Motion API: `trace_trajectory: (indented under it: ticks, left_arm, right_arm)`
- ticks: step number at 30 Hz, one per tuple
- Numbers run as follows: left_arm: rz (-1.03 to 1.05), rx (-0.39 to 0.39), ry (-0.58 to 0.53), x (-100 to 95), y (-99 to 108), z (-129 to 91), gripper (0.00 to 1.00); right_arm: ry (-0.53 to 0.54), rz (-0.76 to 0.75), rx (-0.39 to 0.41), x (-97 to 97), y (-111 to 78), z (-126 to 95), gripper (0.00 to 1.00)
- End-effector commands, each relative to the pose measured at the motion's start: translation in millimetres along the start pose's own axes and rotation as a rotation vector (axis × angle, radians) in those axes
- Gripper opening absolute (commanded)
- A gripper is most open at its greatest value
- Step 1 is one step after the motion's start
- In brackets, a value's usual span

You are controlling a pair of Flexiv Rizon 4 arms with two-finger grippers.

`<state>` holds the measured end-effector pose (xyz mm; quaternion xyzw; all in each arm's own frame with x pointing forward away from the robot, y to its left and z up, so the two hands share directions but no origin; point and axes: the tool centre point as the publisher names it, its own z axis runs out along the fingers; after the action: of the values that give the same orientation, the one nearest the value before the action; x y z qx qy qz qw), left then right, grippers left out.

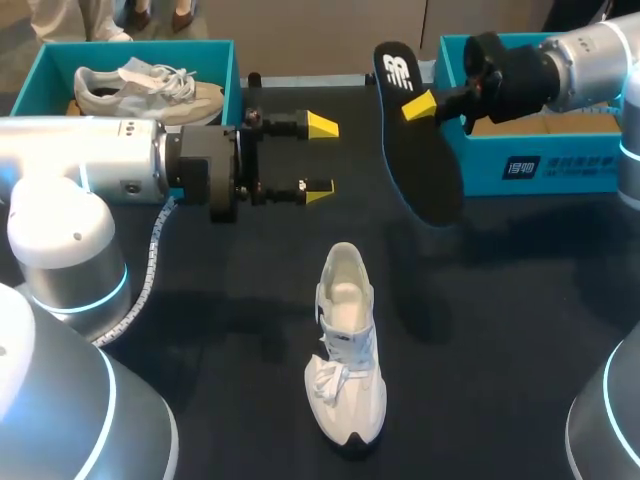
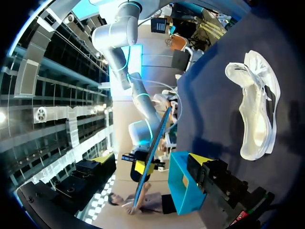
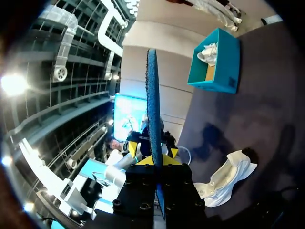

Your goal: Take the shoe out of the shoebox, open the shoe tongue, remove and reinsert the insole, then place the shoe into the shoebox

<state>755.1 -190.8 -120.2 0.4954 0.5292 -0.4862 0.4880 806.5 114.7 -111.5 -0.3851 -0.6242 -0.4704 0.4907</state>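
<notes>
Dark table [image 1: 500, 350]: right end effector [image 1: 415, 103] grips logo-marked insole [image 1: 425, 170]; left end effector [image 1: 320, 157] released.

Two shoes [image 1: 345, 350] [image 1: 150, 88], two shoeboxes [image 1: 228, 72] [image 1: 560, 160], one insole [image 1: 422, 160]

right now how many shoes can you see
2. A white shoe lies on the table; a second shoe sits in the far left shoebox. The far right shoebox's inside is mostly hidden.

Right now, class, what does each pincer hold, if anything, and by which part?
The right pincer grips the dark insole near its logo end, one finger on each face. The left pincer is open and holds nothing.
</notes>
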Motion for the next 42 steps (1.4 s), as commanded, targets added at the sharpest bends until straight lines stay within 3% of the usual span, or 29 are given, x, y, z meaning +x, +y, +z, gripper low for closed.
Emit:
trace_trajectory:
  ticks: [1, 12, 25, 32, 42]
  left_arm:
    - [0.002, -0.002, -0.003, 1.0, 0.7, 2.7, 1.0]
    - [0.005, -0.08, -0.02, 7.6, 18.5, 27.3, 1.0]
    - [0.003, -0.085, -0.023, 7.7, 22.2, 29.3, 1.0]
    - [-0.016, -0.032, -0.021, 21.2, 32.0, 36.5, 1.0]
    - [0.034, -0.08, -0.024, 25.9, 39.4, 53.6, 1.0]
  right_arm:
    - [0.013, 0.016, -0.018, -3.0, 7.7, 11.4, 0.0]
    - [0.047, 0.131, -0.132, -24.6, 18.6, 36.1, 0.0]
    - [0.042, 0.147, -0.133, -25.6, 17.7, 37.4, 0.0]
    - [0.042, 0.147, -0.133, -25.6, 17.7, 37.4, 0.0]
    - [0.042, 0.147, -0.133, -25.6, 17.7, 37.4, 0.0]
